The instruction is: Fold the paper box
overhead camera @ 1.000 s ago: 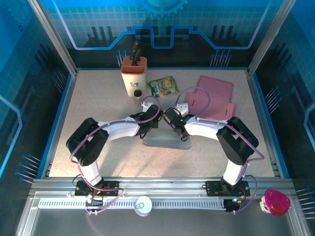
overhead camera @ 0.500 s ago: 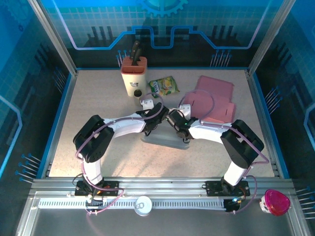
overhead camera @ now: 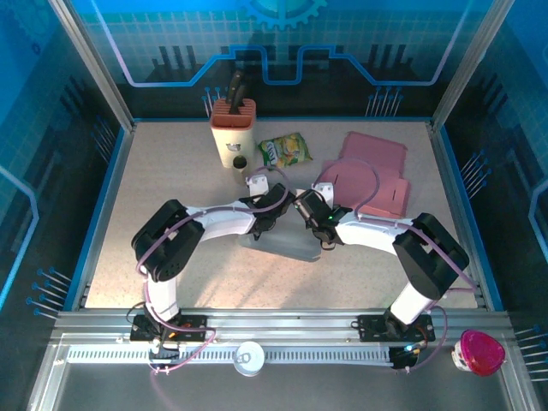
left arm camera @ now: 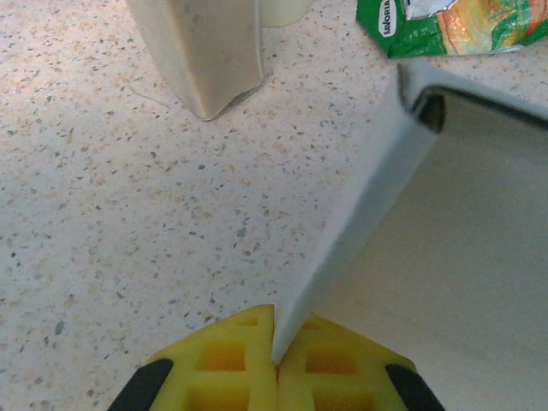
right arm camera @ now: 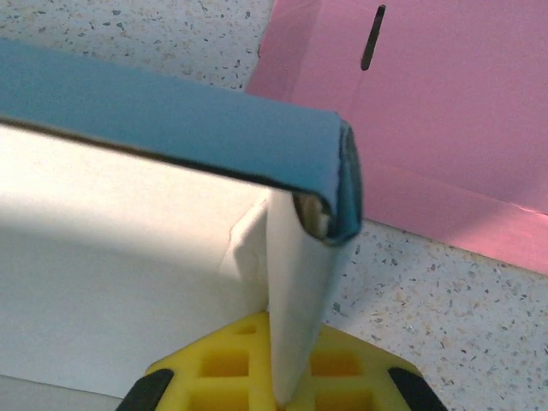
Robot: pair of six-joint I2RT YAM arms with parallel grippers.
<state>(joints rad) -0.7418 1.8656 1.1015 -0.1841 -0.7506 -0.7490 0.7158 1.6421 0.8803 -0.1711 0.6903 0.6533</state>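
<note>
The paper box (overhead camera: 289, 247), pale grey-blue outside and white inside, sits partly folded at the table's middle between both arms. My left gripper (overhead camera: 265, 225) is shut on the box's left wall; in the left wrist view its yellow fingertips (left arm camera: 240, 360) pinch the thin wall edge (left arm camera: 360, 214). My right gripper (overhead camera: 317, 231) is shut on the right end. In the right wrist view a white side flap (right arm camera: 300, 282) stands between the yellow pads (right arm camera: 351, 368), under the blue folded-over wall (right arm camera: 171, 120).
A flat pink cardboard sheet (overhead camera: 372, 171) lies at the back right, close behind the right gripper (right arm camera: 445, 103). A knife block (overhead camera: 233, 128), a small dark cup (overhead camera: 239, 163) and a green snack packet (overhead camera: 285, 151) stand behind the left gripper. The block's base (left arm camera: 201, 51) is close.
Both grippers have turned a little while holding the box. The box has shifted with them and its outline now sits skewed on the table.
</note>
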